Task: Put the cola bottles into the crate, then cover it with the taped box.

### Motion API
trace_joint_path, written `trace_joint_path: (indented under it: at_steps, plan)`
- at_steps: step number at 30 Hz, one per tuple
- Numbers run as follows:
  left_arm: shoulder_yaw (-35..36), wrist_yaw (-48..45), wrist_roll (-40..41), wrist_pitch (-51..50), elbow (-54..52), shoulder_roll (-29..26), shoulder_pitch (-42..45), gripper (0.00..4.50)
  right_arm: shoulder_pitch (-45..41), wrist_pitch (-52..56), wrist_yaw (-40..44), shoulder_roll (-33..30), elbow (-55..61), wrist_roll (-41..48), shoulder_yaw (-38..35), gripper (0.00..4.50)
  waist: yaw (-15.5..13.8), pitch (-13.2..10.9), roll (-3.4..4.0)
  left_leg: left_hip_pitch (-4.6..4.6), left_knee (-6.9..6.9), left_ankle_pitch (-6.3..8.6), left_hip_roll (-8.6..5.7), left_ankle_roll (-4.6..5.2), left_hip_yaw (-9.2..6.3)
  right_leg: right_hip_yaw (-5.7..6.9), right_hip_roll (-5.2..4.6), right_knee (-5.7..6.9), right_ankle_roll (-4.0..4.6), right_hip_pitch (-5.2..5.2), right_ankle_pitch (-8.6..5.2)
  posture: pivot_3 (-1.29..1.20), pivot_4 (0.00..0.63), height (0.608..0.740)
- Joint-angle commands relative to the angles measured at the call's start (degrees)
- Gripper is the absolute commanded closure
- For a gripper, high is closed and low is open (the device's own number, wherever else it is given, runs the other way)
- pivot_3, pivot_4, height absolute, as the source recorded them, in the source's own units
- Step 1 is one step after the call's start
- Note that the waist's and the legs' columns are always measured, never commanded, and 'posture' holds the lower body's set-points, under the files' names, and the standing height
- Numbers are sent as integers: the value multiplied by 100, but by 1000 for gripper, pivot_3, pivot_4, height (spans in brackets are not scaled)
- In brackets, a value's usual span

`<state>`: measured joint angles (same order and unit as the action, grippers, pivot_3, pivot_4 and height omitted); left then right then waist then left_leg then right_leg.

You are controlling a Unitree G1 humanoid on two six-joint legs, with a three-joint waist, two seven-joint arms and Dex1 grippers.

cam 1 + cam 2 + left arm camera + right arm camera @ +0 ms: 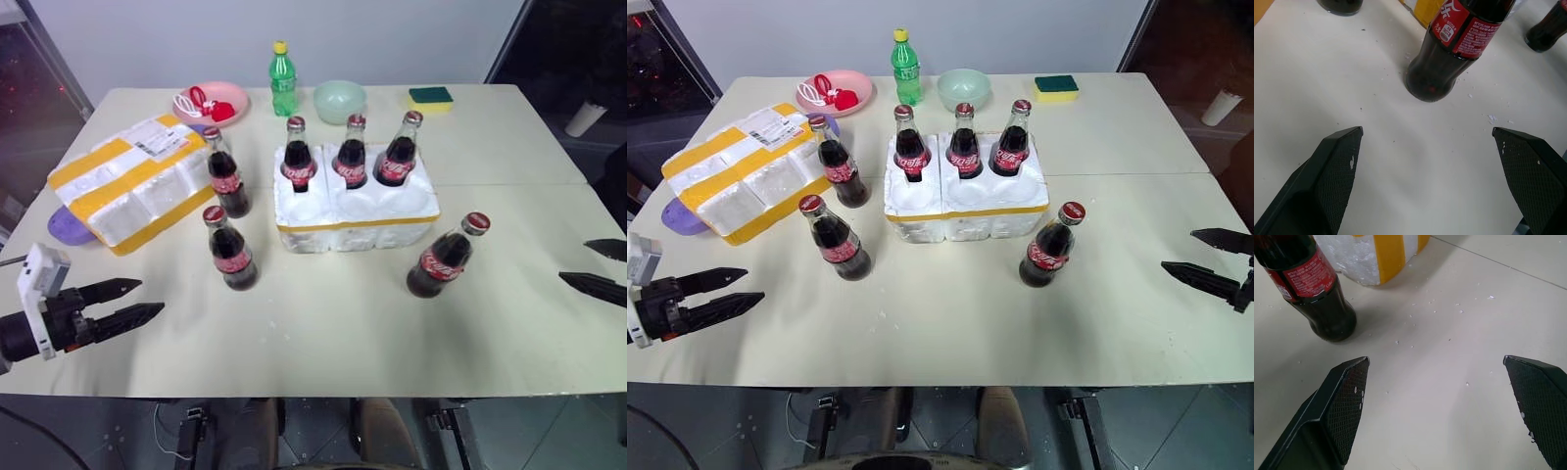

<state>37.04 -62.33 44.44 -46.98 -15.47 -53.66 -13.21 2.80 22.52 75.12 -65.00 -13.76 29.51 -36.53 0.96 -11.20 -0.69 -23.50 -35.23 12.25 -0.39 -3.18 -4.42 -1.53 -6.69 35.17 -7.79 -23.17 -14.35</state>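
Cola bottles, small dark glass ones with red labels and caps: three stand in the far wells of the low white styrofoam crate [355,211]; three wait on the pale table [323,333]. The left gripper [129,303] and right gripper [1205,258] both hang wide open and empty. The left should probably grasp the nearest loose bottle [231,250] squarely, keeping it upright.

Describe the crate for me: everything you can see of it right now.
The crate is a low white styrofoam block with a thin yellow tape band round its sides, sitting flat mid-table. Three cola bottles stand upright in its far wells; the near wells are empty. Neither gripper touches it.
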Motion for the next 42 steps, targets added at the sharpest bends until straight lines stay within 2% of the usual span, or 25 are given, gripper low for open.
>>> trace_joint_path:
  at_steps: [1, 11, 17, 21, 24, 27, 31, 36, 42]
  plan:
    - [48, 23, -117, 215, 7, -37, 23, 60, -27, -94, -38, 51, 81, 19, -136, 0, 1, 0, 0, 0, 0, 0, 0, 0, 0, 0, 0, 0, 0, 0, 0, 0, 150, 739]
    - [16, 270, -36, 266, 140, 35, 462, 60, -86, -17, -104, 92, 44, 63, -128, 0, 0, 1, 0, 2, -1, 0, 0, 0, 0, 0, 1, 3, 0, 3, 0, 0, 150, 739]
    - [-325, 58, 215, 199, 269, -116, 1237, 60, -801, 370, 93, -339, -83, 239, 16, 0, 5, 1, 2, 5, -9, -1, 0, 0, 0, 0, 1, 9, -2, 7, 1, 0, 150, 739]
    - [-660, -362, 427, 33, 317, -407, 1729, 60, -1340, 1228, 525, -761, 508, 928, 41, 0, 19, 0, 6, 5, -7, -1, 0, 1, 0, 0, 5, 17, -2, 1, 1, 0, 150, 739]
    - [-1364, -645, 210, 199, 466, -479, 2229, 60, -1932, 2024, 611, -1032, 1378, 1755, 247, 0, 17, 0, 22, 7, -3, -1, 2, 1, 0, 0, 7, 18, -2, 1, 1, 0, 150, 739]
    - [-1932, -843, -126, 459, 646, -464, 2458, 60, -2398, 2408, 448, -1018, 1742, 2117, 469, 0, 14, -1, 17, 7, -2, -1, 4, 1, -1, 0, 11, 18, -3, 1, 1, 0, 150, 739]
    - [-2708, -913, -844, 1215, 1010, -198, 2650, 60, -3038, 2809, -13, -831, 2176, 2585, 781, 0, 3, -2, 15, 3, -5, -1, 4, 0, -1, -1, 10, 13, -3, 0, 1, 0, 150, 739]
    - [-2950, -578, -1160, 1653, 1515, 396, 3192, 60, -3028, 3154, -270, -742, 2561, 2898, 593, 0, -54, -5, 10, -3, -6, -1, 4, 1, -4, 0, 11, 20, -6, -6, 4, 0, 150, 739]
    - [-3179, -425, -1349, 1808, 1745, 930, 3566, 60, -2967, 3328, -502, -642, 2503, 3007, 463, 0, -21, -4, 9, -4, -18, -1, 3, 1, -3, 0, 11, 22, -24, -1, 14, 0, 150, 739]
